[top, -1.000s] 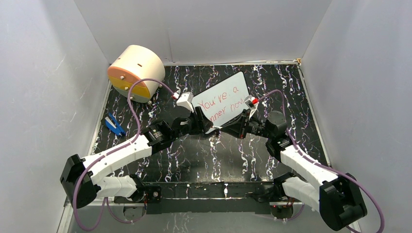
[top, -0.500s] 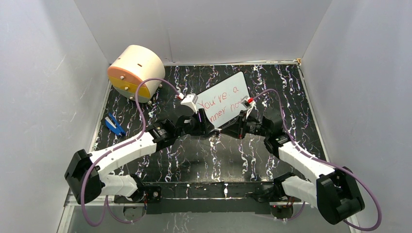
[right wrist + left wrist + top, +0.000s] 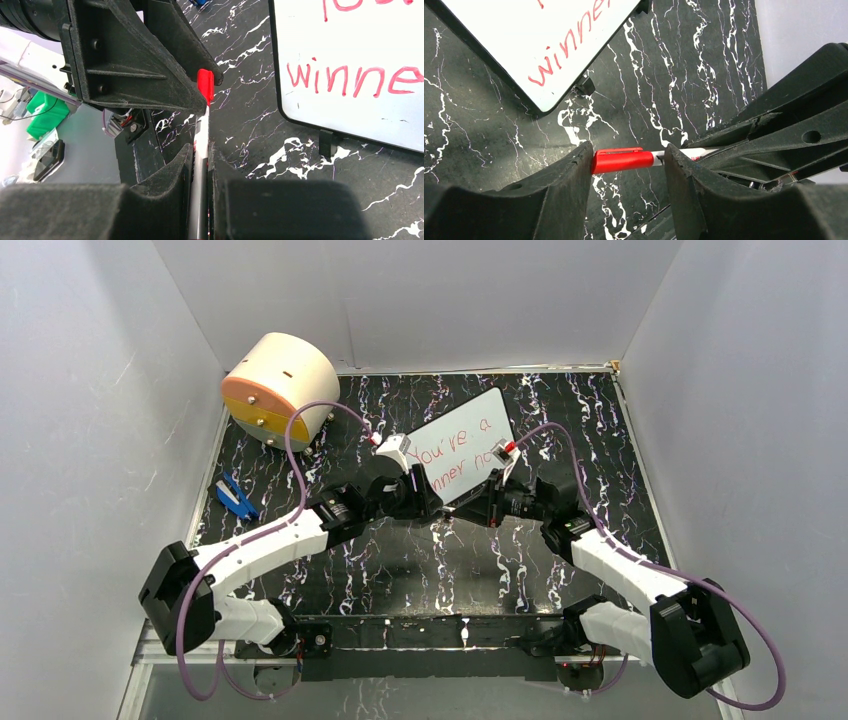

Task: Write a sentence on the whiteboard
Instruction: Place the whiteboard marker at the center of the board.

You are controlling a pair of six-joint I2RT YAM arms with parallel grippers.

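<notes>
Left gripper (image 3: 628, 149): jaws half apart, the red cap (image 3: 621, 160) lying across the gap with one end against a finger; whether they pinch it I cannot tell. Right gripper (image 3: 201, 149): clenched on the marker (image 3: 202, 127) barrel. The whiteboard (image 3: 350, 117), its sentence (image 3: 350, 80) written, lies just beyond both tips. Capping looks like the step, so press straight along the barrel, clear of the ink.

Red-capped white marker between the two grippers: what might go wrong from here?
The right gripper is shut on the red-capped white marker, whose cap shows between the open fingers of the left gripper; a skewed push might twist it loose. Both work close to the small white whiteboard, so a brush could smear its red lettering.
</notes>
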